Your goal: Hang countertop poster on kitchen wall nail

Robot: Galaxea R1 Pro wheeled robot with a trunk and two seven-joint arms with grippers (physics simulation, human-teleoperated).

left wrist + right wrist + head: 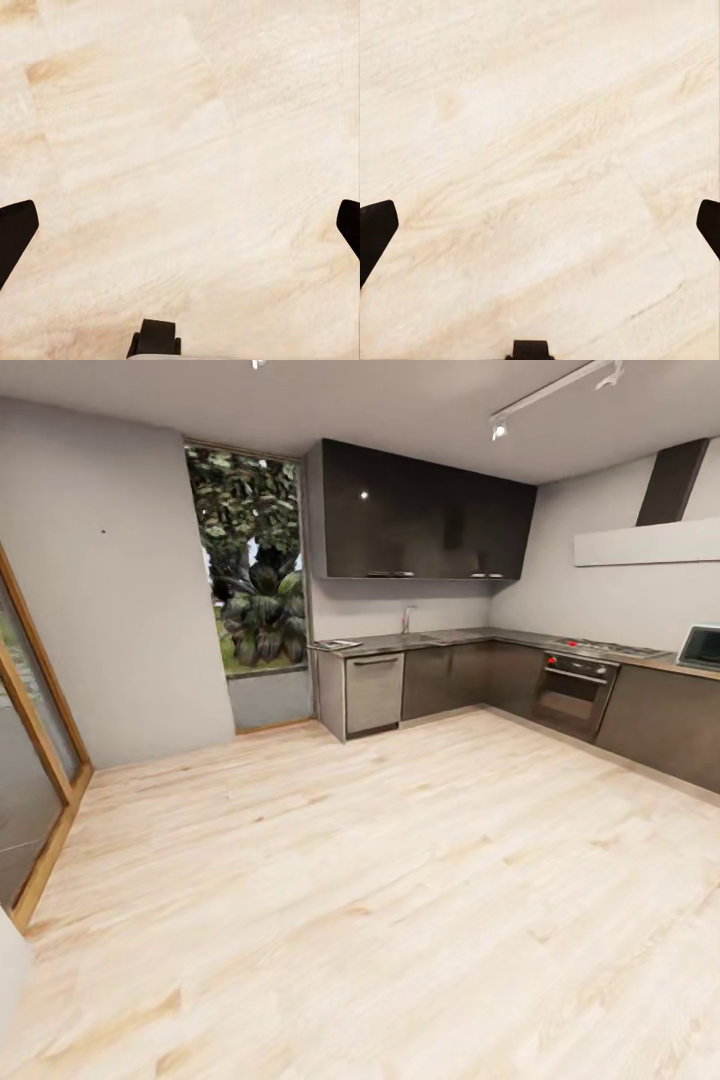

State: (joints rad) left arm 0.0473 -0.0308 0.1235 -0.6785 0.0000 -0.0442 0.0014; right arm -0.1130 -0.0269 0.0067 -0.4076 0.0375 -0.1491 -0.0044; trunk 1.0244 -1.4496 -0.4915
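Note:
Across the pale wood floor [400,880], the grey L-shaped kitchen countertop [470,636] runs along the far wall over dark cabinets, with a tap [406,619] at its sink. A flat rectangular thing, probably the poster [335,645], lies at the countertop's left end; it is too small to make out its print. A small dark dot, maybe a nail [103,531], marks the light grey left wall. My left gripper [180,232] hangs open over bare floor, its dark fingertips [15,232] far apart. My right gripper [540,232] is open the same way, with nothing between its fingers [375,229].
A built-in oven [572,694] and hob sit in the right run of cabinets, with a silver microwave [700,647] at the far right. A dishwasher front [373,692] stands under the counter's left end. A tall window [250,570] and a wood-framed glass door [35,760] lie to the left.

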